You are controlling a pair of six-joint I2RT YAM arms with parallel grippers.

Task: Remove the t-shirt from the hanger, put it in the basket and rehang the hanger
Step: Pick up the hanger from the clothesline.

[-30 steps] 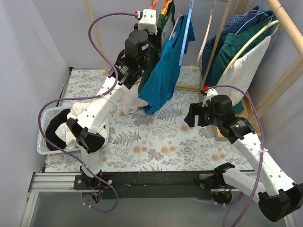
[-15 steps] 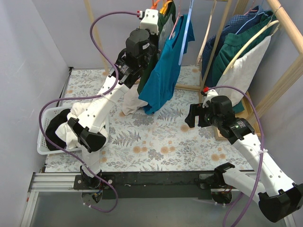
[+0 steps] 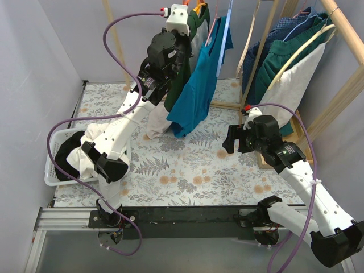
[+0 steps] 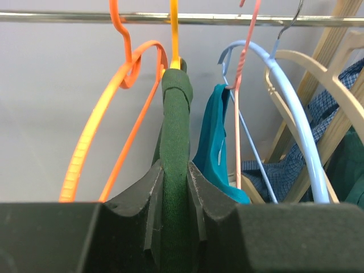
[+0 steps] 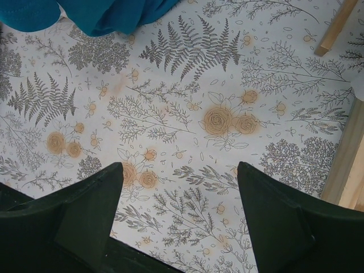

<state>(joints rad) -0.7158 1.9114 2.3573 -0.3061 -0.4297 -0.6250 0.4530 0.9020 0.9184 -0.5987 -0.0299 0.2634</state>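
Jaws of the left gripper [image 4: 174, 187] are clamped on the shoulder of the green t-shirt [image 4: 175, 108], high up by the rail [image 4: 57, 16]. The t-shirt hangs on a yellow hanger [image 4: 173, 28], between an empty orange hanger [image 4: 82, 142] and a teal shirt [image 4: 211, 148] on a pink hanger [image 4: 236, 136]. Jaws of the right gripper [image 5: 179, 170] stand wide apart, holding nothing, low over the floral worktop [image 5: 219, 122], well apart from the rail

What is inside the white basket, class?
Black cloth and cream cloth lie in the white basket; the left arm covers part of it, hiding anything there.
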